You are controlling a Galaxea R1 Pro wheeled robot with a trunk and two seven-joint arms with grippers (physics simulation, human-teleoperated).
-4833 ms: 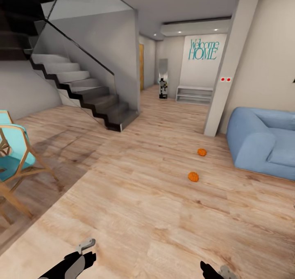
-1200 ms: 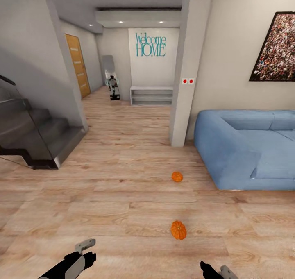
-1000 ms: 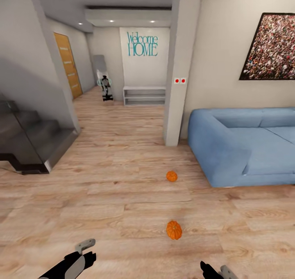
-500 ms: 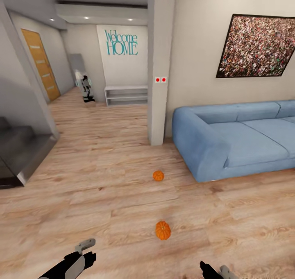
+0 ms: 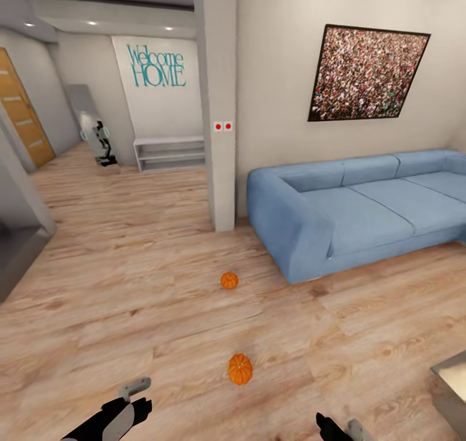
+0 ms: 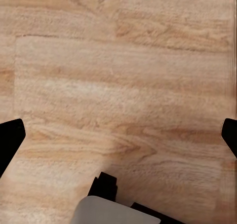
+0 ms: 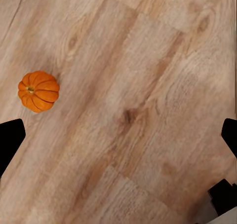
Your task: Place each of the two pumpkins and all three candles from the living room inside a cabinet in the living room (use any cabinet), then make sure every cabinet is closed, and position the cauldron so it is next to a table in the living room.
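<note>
Left gripper (image 5: 133, 395) and right gripper (image 5: 340, 428) hang low at the near edge of the head view, both over bare wood floor (image 5: 162, 285). Each wrist view shows the fingertips spread wide at the frame edges with nothing between them: both open, both empty.

Near pumpkin (image 5: 240, 369) lies on the floor just ahead, between the two grippers; in the right wrist view it (image 7: 38, 91) sits off to one side of the right gripper, not between the fingers. Far pumpkin (image 5: 229, 280) lies further ahead, well apart from both grippers, near the blue sofa (image 5: 349, 208).

A grey bench corner (image 5: 453, 376) shows ahead-right of the right gripper.

Progress: judging by this, nothing stowed yet; both pumpkins are on the floor, ungrasped. Candles, cabinet closing and cauldron all seem left.
</note>
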